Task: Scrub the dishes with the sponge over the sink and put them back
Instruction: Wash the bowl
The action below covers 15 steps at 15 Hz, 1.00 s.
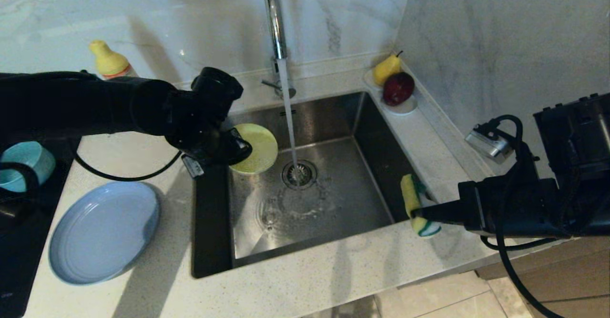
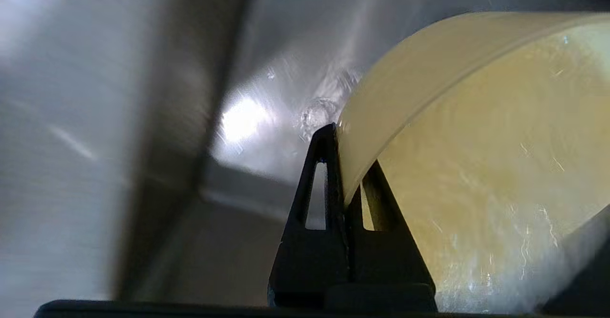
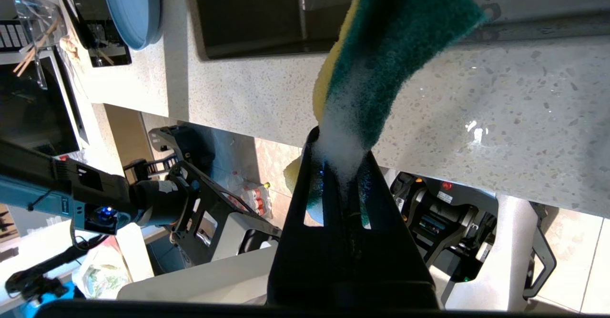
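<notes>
My left gripper (image 1: pixel 236 148) is shut on the rim of the yellow bowl (image 1: pixel 256 148), holding it over the left part of the sink (image 1: pixel 333 213), just left of the running water. In the left wrist view its fingertips (image 2: pixel 333 165) pinch the bowl's rim (image 2: pixel 429 94). My right gripper (image 1: pixel 421 211) is shut on the yellow and green sponge (image 1: pixel 413 203) over the sink's right front corner; the sponge (image 3: pixel 381 56) is soapy. The grey-blue plate (image 1: pixel 102 232) lies on the counter at the left, the teal bowl (image 1: pixel 26 163) behind it.
Water runs from the chrome tap (image 1: pixel 275 17) onto the drain strainer (image 1: pixel 299 174). A white saucer with a pear (image 1: pixel 386 67) and a red apple (image 1: pixel 398 88) sits at the back right corner. A yellow bottle (image 1: pixel 109 60) stands by the wall.
</notes>
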Available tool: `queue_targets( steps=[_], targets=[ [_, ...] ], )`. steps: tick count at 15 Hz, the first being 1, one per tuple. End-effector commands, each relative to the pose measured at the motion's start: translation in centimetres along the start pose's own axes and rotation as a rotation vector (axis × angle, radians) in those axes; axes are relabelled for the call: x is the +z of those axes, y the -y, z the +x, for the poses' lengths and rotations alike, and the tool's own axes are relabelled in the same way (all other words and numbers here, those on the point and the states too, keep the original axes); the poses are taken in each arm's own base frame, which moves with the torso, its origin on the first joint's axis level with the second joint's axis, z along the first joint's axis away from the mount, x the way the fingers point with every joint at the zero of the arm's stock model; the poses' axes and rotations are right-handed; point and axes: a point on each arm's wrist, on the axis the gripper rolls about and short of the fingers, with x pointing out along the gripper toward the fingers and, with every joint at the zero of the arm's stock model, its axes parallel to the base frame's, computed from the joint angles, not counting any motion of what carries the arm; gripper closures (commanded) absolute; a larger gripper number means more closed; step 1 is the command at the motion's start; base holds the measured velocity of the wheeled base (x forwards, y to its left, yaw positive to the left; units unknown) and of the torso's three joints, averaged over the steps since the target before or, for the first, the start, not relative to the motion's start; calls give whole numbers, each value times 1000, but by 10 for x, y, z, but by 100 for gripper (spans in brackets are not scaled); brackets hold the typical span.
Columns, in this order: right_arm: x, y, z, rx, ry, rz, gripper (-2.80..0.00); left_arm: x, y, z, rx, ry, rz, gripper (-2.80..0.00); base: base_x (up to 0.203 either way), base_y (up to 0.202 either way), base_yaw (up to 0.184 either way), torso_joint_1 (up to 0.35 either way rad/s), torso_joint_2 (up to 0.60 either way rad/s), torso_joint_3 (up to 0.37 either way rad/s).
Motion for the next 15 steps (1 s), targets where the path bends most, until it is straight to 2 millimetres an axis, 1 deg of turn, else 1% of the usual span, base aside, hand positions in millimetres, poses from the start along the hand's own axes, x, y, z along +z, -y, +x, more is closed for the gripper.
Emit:
queue_targets(
  steps=[1,2,4,7,11,15],
  targets=[
    [0,-3,-2,10,4,-5,0,19,-18,-46,-51,108,-10,0,0,0,0,0,0,0],
    [0,-4,-2,11,2,-6,0,22,-25,-57,-81,159,6,0,0,0,0,0,0,0],
    [-1,-3,-2,9,-2,-3,0,25,-35,-69,-133,291,48,0,0,0,0,0,0,0],
    [-1,-4,-2,11,-3,-4,0,21,-41,-62,-121,548,141,0,0,0,0,0,0,0],
    [-2,-3,-1,9,-7,-4,0,11,-47,-53,-146,769,222,0,0,0,0,0,0,0],
    [-2,-3,1,9,-9,-4,0,4,-46,-40,-211,980,285,0,0,0,0,0,0,0]
  ],
)
